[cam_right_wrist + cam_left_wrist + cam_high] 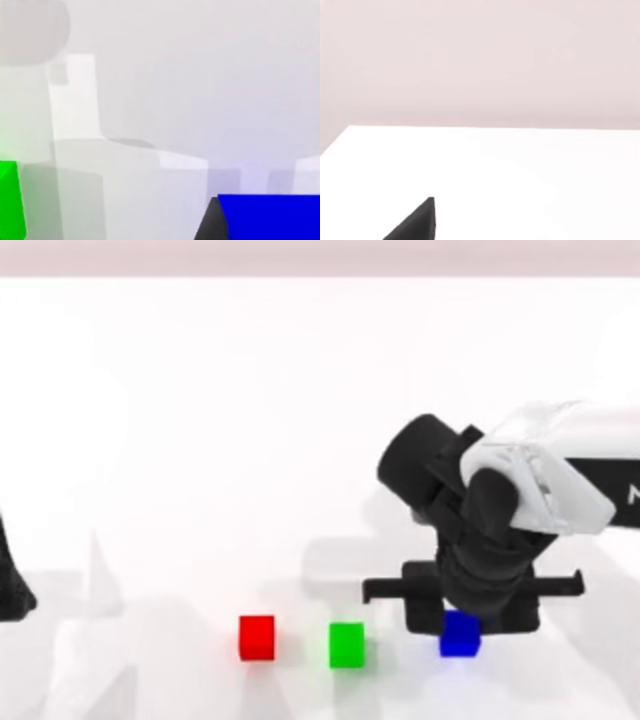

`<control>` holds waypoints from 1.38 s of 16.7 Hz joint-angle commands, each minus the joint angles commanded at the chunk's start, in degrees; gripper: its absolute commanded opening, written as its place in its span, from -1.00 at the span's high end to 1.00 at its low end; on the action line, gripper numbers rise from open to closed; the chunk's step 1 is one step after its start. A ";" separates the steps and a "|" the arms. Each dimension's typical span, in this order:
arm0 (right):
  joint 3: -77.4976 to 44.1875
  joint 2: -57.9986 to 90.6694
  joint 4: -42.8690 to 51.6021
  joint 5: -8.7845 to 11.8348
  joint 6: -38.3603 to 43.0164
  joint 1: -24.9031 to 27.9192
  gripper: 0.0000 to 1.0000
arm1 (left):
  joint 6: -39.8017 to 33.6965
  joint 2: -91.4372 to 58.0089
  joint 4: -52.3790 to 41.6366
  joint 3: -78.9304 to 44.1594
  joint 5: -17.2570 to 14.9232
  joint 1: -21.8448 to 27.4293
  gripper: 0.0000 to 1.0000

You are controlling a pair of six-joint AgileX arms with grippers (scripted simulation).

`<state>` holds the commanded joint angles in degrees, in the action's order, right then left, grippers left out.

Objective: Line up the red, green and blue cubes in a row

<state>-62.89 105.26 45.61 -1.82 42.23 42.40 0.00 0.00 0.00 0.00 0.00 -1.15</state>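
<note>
Holding the blue cube (459, 634) at the row's right end, beside green cube (347, 645) and red cube (257, 637): right gripper (470, 625), fingers closed on it.

You are looking at a plain white table (200, 440) filling nearly the whole top view, with soft grey shadows lying across its near part. Beyond its far edge a pale pinkish wall (480, 60) is showing, possibly a backdrop; the light is falling bright and even
</note>
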 joint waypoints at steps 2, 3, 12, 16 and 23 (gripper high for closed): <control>0.00 0.00 0.00 0.00 0.00 0.00 1.00 | 0.00 0.00 0.00 0.00 0.00 0.00 -1.00; 0.00 0.00 0.00 0.00 0.00 0.00 0.85 | 0.00 0.00 0.00 0.00 0.00 0.00 -1.00; 0.00 0.00 0.00 0.00 0.00 0.00 -0.51 | 0.00 0.00 0.00 0.00 0.00 0.00 -1.00; 0.00 0.00 0.00 0.00 0.00 0.00 -1.00 | 0.00 0.00 0.00 0.00 0.00 0.00 -1.00; 0.00 0.00 0.00 0.00 0.00 0.00 -1.00 | 0.00 0.00 0.00 0.00 0.00 0.00 -1.00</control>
<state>-62.89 105.26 45.61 -1.82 42.23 42.40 0.00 0.00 0.00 0.00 0.00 -1.15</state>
